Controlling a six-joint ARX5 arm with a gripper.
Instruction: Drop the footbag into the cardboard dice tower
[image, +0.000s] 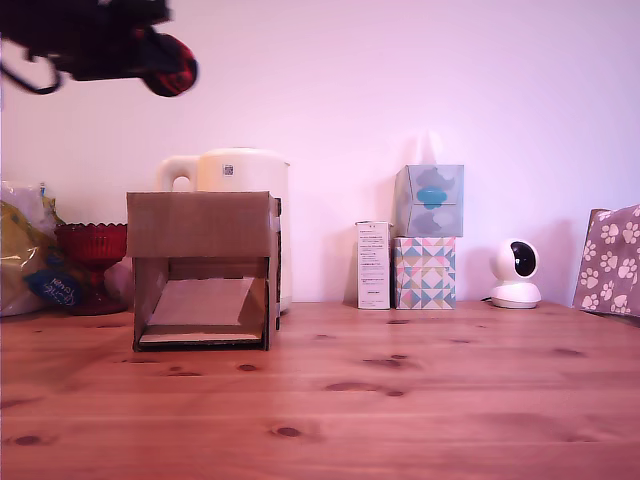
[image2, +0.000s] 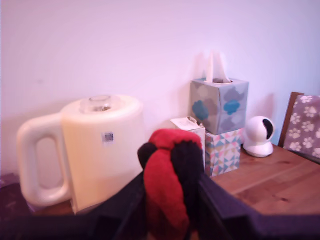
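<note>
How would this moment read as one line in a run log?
end effector: shut on footbag | position: raised, to the exterior view's left above cardboard dice tower | drop: not yet done

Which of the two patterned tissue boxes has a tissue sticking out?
The upper tissue box, grey with blue and grey blobs, has a white tissue poking from its top. It sits on the lower tissue box, which has a triangle pattern and shows no tissue.
</note>
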